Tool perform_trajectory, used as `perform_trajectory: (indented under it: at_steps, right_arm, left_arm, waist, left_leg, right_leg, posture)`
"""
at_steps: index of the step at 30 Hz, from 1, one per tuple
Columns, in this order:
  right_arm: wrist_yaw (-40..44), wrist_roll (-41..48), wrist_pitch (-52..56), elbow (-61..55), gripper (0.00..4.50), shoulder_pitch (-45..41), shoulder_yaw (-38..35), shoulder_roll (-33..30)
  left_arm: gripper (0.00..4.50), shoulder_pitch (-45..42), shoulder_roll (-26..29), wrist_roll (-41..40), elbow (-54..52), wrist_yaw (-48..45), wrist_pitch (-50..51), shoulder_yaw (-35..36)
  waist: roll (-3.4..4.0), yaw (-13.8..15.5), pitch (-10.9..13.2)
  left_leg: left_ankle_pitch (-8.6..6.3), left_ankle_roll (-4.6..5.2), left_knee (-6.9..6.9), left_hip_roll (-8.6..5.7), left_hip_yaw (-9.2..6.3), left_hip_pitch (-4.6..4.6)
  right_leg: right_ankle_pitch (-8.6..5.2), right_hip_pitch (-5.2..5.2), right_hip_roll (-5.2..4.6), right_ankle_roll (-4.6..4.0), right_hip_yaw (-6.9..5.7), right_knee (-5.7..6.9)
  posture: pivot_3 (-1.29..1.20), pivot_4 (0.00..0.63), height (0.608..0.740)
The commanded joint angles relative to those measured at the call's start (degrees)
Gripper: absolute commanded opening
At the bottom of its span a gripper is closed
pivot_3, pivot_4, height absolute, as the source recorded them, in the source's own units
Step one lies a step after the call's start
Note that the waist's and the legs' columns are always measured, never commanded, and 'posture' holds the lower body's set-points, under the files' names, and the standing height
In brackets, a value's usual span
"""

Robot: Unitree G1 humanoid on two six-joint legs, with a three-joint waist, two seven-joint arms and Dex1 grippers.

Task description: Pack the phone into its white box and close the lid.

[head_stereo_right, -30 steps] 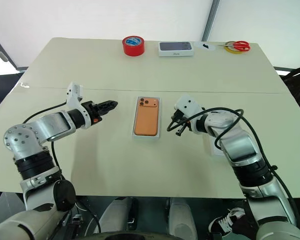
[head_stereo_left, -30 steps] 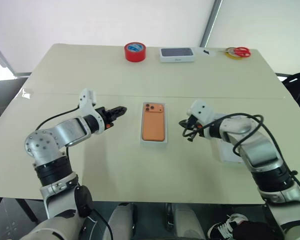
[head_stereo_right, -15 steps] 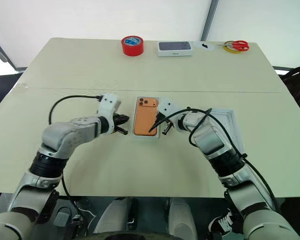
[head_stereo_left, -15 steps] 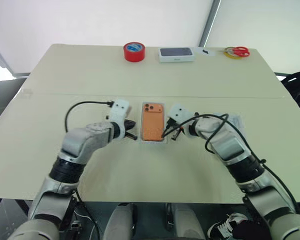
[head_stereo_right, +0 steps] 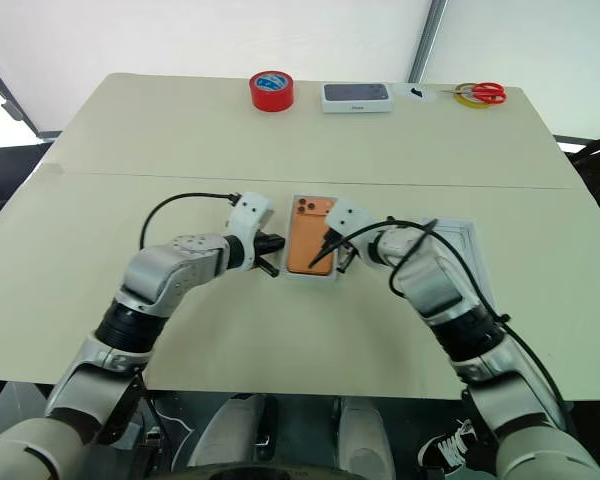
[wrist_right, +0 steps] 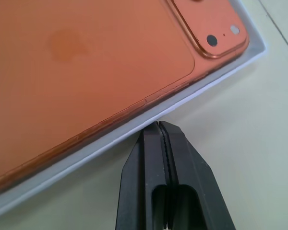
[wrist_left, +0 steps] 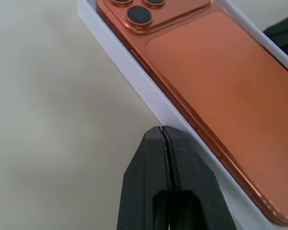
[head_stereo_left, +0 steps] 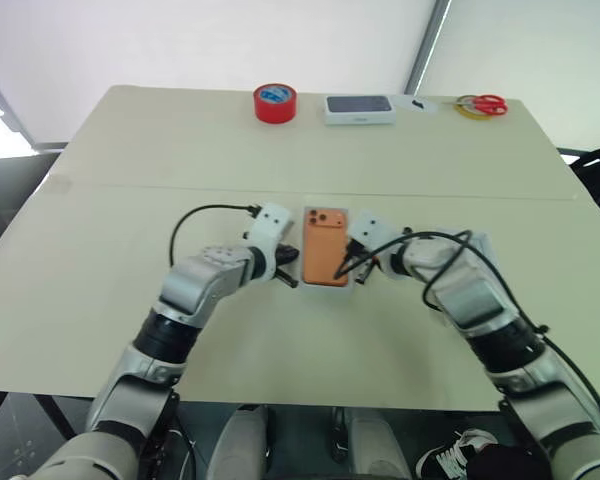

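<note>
Table (head_stereo_left: 130, 150) with white box (head_stereo_left: 327, 284), tape (head_stereo_left: 274, 103)

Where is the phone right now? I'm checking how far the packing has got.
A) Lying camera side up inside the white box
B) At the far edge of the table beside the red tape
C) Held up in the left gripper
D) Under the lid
A: the phone lies back up, lenses showing, inside the white box, with the shut left gripper and right gripper at the box's two long sides.
</note>
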Motion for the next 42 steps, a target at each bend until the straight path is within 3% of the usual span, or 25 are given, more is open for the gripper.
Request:
perform_trajectory:
  at_steps: [1,11,17,22,25,29,31,36,42]
  right_arm:
    - [3.4,2.9,1.6,-10.1,0.00,2.8,-2.4,-3.0]
    - [6.1,5.1,5.9,-20.0,0.00,14.7,-10.3,-12.9]
    - [5.2,4.8,5.2,-18.5,0.00,16.2,-11.8,-14.0]
    - [9.1,8.7,6.3,-18.4,0.00,16.5,-18.2,-17.3]
    - [12.7,13.4,10.2,-19.0,0.84,15.9,-24.0,-20.1]
    - [13.3,17.3,13.9,-18.3,2.78,14.4,-28.0,-21.7]
    - [12.5,18.4,16.0,-16.4,2.78,13.1,-28.2,-21.5]
    - [4.7,17.9,26.8,-5.0,2.78,4.5,-24.3,-16.7]
    - [0.6,19.5,33.7,-0.2,2.78,0.7,-22.2,-13.8]
  left_arm:
    - [0.05,-2.8,-6.9,-1.5,-0.4,-4.7,0.1,-4.9]
    - [0.05,-3.3,-13.7,0.8,1.7,-8.6,2.0,-8.3]
    - [0.05,-2.6,-13.3,1.5,1.5,-9.4,2.5,-7.2]
    - [0.05,-1.1,-9.9,0.9,-2.5,-9.0,4.6,-1.4]
    - [0.00,0.4,-5.9,-0.8,-7.7,-10.1,6.4,2.4]
    - [0.00,3.5,-0.8,-0.6,-12.7,-11.1,3.8,3.6]
    - [0.00,5.2,1.5,-0.3,-14.4,-12.2,1.2,4.0]
    - [0.00,12.3,8.8,7.7,-17.8,-18.1,-23.3,0.6]
    - [0.00,14.1,10.6,8.4,-18.5,-23.0,-30.4,-0.9]
  waist:
    - [0.01,0.4,0.0]
    - [0.03,0.6,0.0]
    - [0.04,0.6,0.0]
    - [0.07,0.6,0.0]
    - [0.11,0.6,0.0]
    - [0.14,0.6,0.0]
    - [0.14,0.6,0.0]
    - [0.15,0.6,0.0]
    - [0.21,0.7,0.0]
  left_leg:
    - [-0.02,0.03,0.01,-0.02,0.02,-0.01]
    - [-0.06,0.10,0.04,0.02,0.02,-0.07]
    - [-0.06,0.10,0.09,0.03,-0.01,-0.06]
    - [-0.06,0.10,0.09,0.03,0.00,-0.09]
    - [-0.07,0.11,0.09,0.04,-0.03,-0.17]
    - [-0.06,0.11,0.09,0.06,-0.04,-0.12]
    - [-0.06,0.11,0.10,0.06,-0.03,-0.12]
    - [-0.06,0.10,0.15,0.05,0.08,-0.12]
    - [-0.06,0.12,0.18,-0.02,0.07,-0.34]
  right_leg:
    - [-0.01,-0.01,0.00,0.01,0.00,-0.02]
    - [-0.20,-0.04,-0.04,-0.01,-0.03,-0.03]
    - [-0.25,-0.04,-0.03,0.03,-0.03,0.01]
    - [-0.16,-0.05,-0.04,0.05,-0.02,-0.01]
    - [-0.12,-0.13,-0.04,0.14,-0.03,0.02]
    - [-0.20,-0.12,-0.03,-0.02,-0.03,0.04]
    - [-0.21,-0.11,-0.03,-0.05,-0.03,0.04]
    - [-0.16,-0.12,-0.09,-0.21,0.04,0.00]
    - [-0.14,-0.21,-0.15,-0.23,0.03,-0.05]
  posture:
    - [0.00,0.150,0.739]
    - [0.00,0.150,0.739]
    - [0.00,0.150,0.739]
    - [0.00,0.150,0.739]
    - [0.00,0.150,0.739]
    - [0.00,0.150,0.739]
    - [0.00,0.150,0.739]
    - [0.00,0.150,0.739]
    - [0.00,0.150,0.739]
